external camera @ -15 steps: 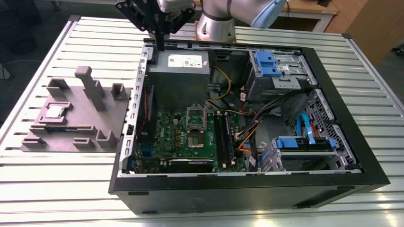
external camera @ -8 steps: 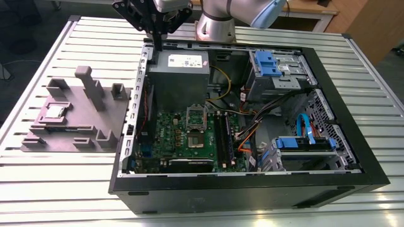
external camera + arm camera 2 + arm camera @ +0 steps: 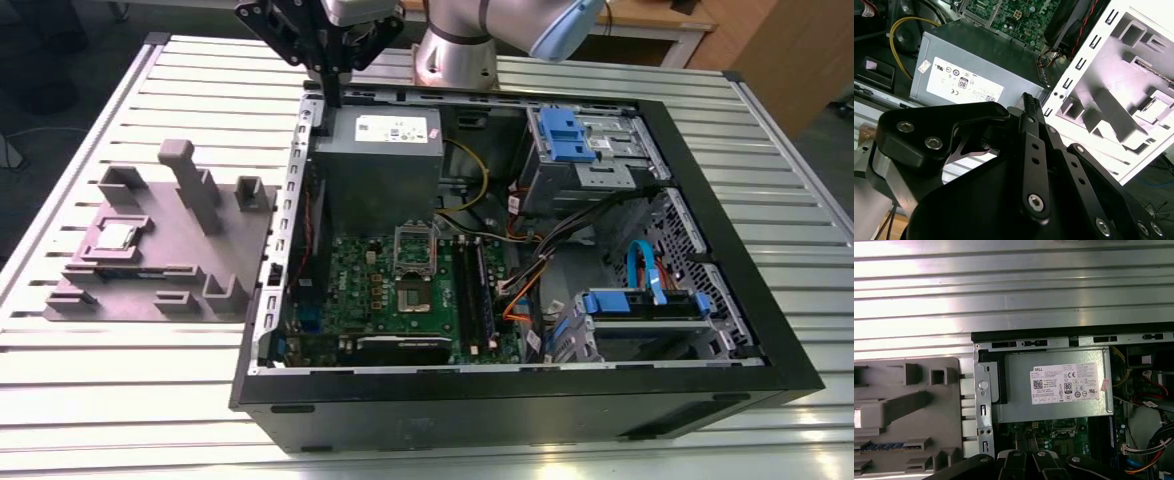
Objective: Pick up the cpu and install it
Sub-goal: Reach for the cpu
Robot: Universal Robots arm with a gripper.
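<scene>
The cpu (image 3: 118, 236), a small shiny silver square, lies in a pocket of the grey block tray (image 3: 174, 275) at the exterior view's left, beside the open computer case. My gripper (image 3: 328, 88) hangs above the case's back left corner, over the edge next to the grey power supply (image 3: 380, 160), well away from the cpu. Its black fingers (image 3: 1029, 145) are pressed together, shut on nothing. The green motherboard (image 3: 360, 285) lies inside the case with its metal-framed socket (image 3: 415, 270) near the middle. The first wrist view has the gripper (image 3: 1026, 456) above the power supply (image 3: 1054, 390) and the tray (image 3: 904, 405).
The black case (image 3: 534, 400) lies open on a slatted metal table (image 3: 107, 400). Inside are blue drive brackets (image 3: 567, 135), cables (image 3: 534, 270) and memory slots (image 3: 470, 290). Tall grey posts (image 3: 194, 185) rise from the tray. The arm's base (image 3: 454, 55) stands behind the case.
</scene>
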